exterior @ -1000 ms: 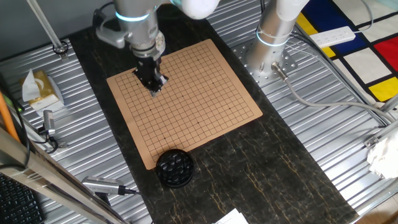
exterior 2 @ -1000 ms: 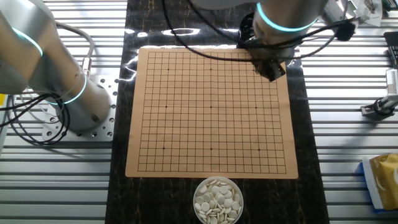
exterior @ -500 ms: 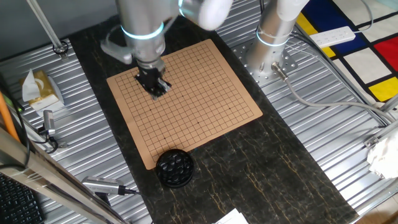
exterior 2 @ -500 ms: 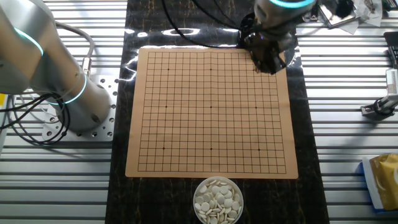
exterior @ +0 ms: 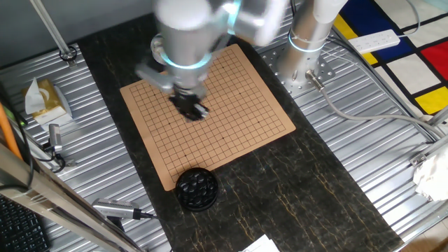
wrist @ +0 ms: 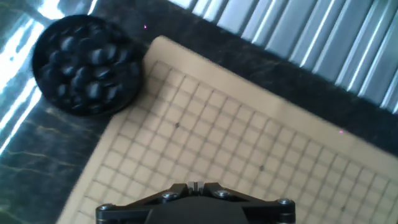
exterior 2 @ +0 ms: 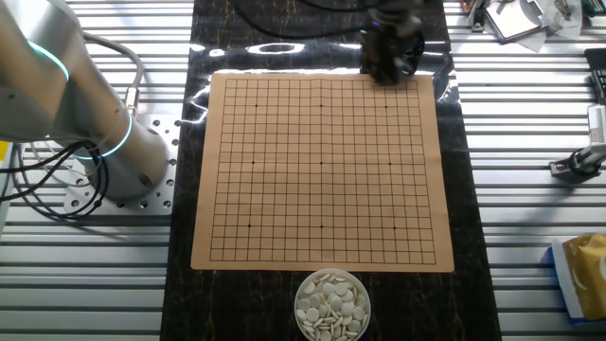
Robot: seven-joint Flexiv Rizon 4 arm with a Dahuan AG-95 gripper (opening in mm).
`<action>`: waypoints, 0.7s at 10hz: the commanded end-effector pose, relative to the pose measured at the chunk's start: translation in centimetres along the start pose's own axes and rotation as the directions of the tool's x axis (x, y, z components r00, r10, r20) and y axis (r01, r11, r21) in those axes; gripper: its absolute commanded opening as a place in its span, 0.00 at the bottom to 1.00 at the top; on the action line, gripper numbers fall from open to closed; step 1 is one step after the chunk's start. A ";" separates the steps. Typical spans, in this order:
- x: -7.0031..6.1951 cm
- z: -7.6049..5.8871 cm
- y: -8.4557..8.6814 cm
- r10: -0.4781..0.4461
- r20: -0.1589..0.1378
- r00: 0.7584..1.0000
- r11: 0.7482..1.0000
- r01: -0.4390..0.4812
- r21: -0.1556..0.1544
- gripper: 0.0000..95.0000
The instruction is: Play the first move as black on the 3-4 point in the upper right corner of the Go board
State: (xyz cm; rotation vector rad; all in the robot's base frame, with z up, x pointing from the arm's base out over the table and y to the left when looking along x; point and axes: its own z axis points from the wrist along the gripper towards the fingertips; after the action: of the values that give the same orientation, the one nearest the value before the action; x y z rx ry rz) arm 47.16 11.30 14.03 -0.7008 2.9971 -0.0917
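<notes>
Above the Go board (exterior: 210,112), my gripper (exterior: 191,110) hangs blurred; can't tell if jaws are apart or holding anything. Black stones (wrist: 84,62) fill bowl (exterior: 196,187) just off board's near edge; grid bare.

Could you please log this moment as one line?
gripper: over board, jaws unclear | board: no stones | black bowl: full | stage: pre-pick

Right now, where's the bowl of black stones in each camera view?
One fixed view: bowl of black stones at bottom centre, off the Go board near corner.
Other fixed view: not in it.
Hand view: bowl upper left, beside the board's corner.
Shared landmark: the Go board.
</notes>
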 end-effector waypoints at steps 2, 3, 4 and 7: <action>-1.1 1.6 4.0 0.011 0.046 0.999 1.000 -0.012 0.012 0.00; -1.2 1.6 4.1 0.007 0.047 0.999 1.000 -0.008 0.017 0.00; -1.2 1.6 4.1 0.025 0.048 0.999 1.000 -0.025 0.015 0.00; -1.5 1.7 4.1 0.163 0.018 0.986 0.986 -0.163 -0.027 0.00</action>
State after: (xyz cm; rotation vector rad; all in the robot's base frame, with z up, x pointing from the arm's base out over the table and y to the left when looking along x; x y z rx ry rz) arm 46.67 15.38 12.26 -0.5913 2.9540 -0.0846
